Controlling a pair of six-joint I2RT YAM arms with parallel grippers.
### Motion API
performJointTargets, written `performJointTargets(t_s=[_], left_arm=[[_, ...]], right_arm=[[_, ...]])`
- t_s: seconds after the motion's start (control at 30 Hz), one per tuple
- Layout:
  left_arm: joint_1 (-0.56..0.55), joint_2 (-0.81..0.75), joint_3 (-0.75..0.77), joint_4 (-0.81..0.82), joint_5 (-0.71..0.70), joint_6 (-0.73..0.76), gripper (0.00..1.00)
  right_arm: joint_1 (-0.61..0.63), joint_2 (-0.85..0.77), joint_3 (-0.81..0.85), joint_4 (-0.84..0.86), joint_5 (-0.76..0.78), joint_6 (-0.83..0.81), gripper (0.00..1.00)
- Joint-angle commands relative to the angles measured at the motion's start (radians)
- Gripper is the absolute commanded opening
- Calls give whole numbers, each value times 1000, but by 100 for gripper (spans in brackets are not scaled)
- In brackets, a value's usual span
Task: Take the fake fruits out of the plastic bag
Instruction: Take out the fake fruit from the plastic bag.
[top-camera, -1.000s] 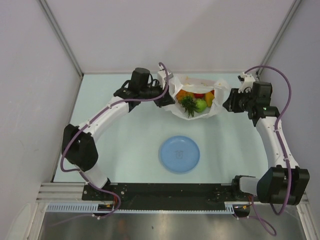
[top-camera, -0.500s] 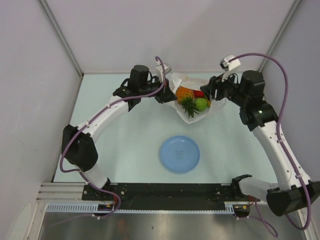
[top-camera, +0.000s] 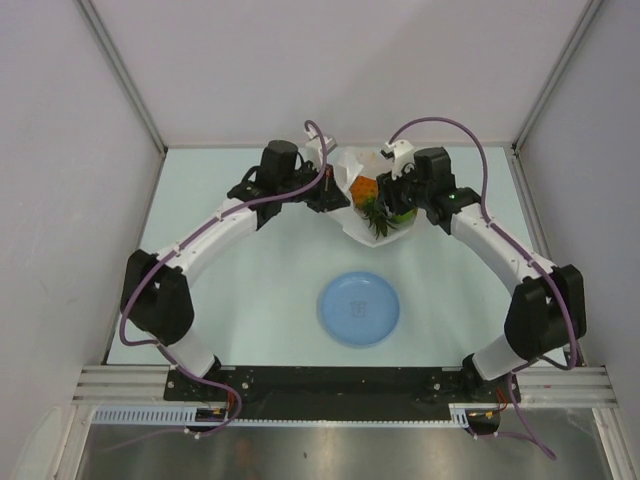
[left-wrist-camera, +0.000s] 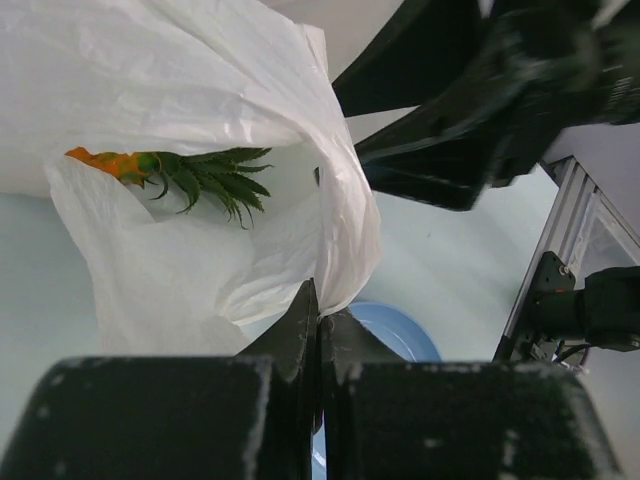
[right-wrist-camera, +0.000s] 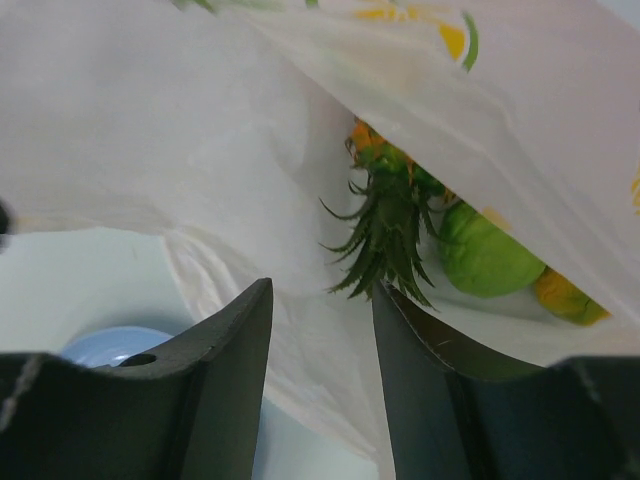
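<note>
Plastic bag (left-wrist-camera: 200, 100) sits at the far middle of the counter (top-camera: 250, 280), between the two arms. A blue plate (top-camera: 358, 308) lies well apart, nearer the bases. The left pincer (left-wrist-camera: 316, 305) is clamped shut on the bag's rim, apparently lifting it so the mouth gapes. The right pincer (right-wrist-camera: 320, 290) stands about half open and empty at that mouth, lined up on the pineapple (right-wrist-camera: 385, 230), whose crown points outward. The green apple (right-wrist-camera: 485, 255) lies just beside it, inside the bag.
</note>
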Motion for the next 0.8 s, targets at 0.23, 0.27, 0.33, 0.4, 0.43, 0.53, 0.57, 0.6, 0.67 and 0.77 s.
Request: performJointTargets(t_s=[0.23, 0.27, 0.33, 0.4, 0.43, 0.53, 0.57, 0.6, 0.67, 0.77], left_arm=[[2, -62, 2, 51, -20, -21, 0], [2, -62, 3, 48, -22, -18, 0], [2, -60, 2, 49, -25, -15, 0], [2, -62, -1, 52, -23, -15, 0], [2, -63, -3, 51, -22, -16, 0], [2, -66, -4, 54, -20, -16, 0], [2, -69, -6, 52, -22, -16, 0], [2, -71, -9, 54, -23, -15, 0], [2, -72, -13, 57, -23, -15, 0], [2, -71, -23, 60, -22, -15, 0]], right_arm=[[36, 154, -77, 88, 170, -126, 51], [36, 160, -83, 100, 179, -132, 53], [39, 200, -86, 132, 200, -148, 58], [43, 232, -86, 154, 220, -166, 60], [43, 245, -86, 158, 242, -172, 59], [45, 282, -86, 169, 275, -191, 57], [43, 286, -87, 180, 285, -197, 51], [43, 291, -89, 184, 285, -209, 45], [42, 292, -89, 197, 335, -221, 20], [31, 274, -90, 217, 337, -241, 0]])
